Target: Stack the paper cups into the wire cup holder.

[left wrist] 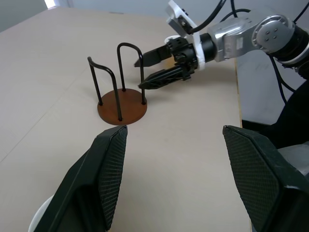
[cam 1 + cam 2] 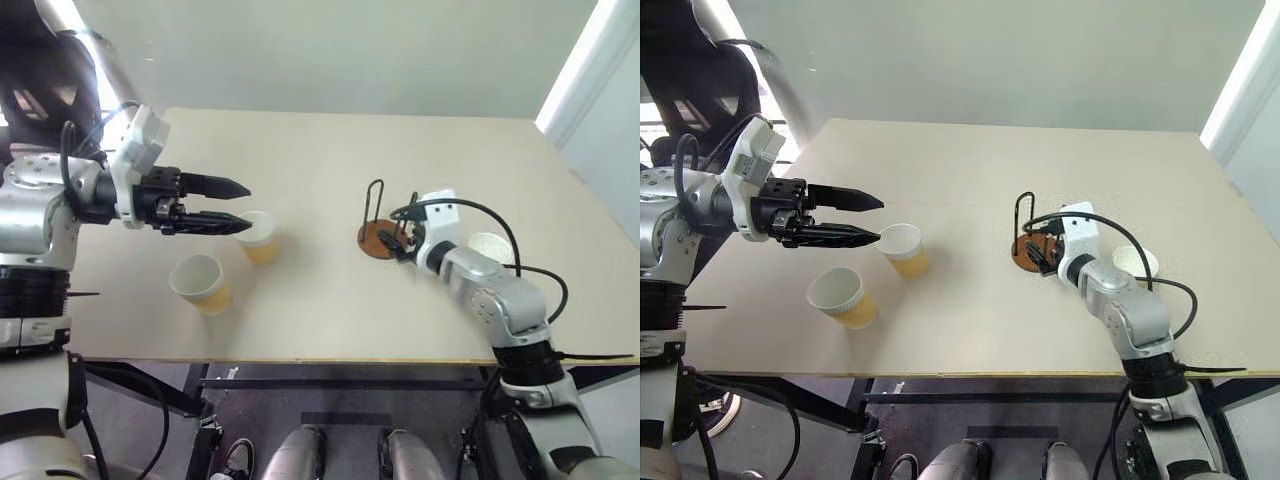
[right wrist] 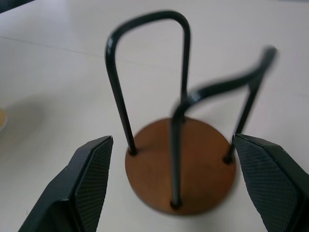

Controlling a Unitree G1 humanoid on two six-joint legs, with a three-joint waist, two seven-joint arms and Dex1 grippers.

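The right claw [image 1: 153,71] stands wide open with nothing in it, its two black fingers level and reaching in just beside the wire cup holder [image 2: 378,225], which sits right of centre in the head views. In its own wrist view the brown disc and both wire loops lie squarely between the fingers [image 3: 89,186], so it looks set to steady or grip the holder. To do that well, the fingers should close low, around the disc or the foot of the wires, not on the loop tops, which would tip the stand. A slow close matters, since the holder looks light and could skate across the surface [image 2: 330,160].

The left claw [image 2: 238,205] hangs at the left of the head views, also open and empty, its tips hovering above the rim of one paper cup [image 2: 258,236] standing upright at centre left. A second cup [image 2: 202,283] stands just below and left of it, and a third [image 2: 490,247] peeks out behind the right forearm at the right.

The holder is empty, so no cup is stacked yet. Once the stand is held firm, the left claw should pinch a cup by its rim wall, lightly, for thin paper crushes, and lower it straight down between the loops.
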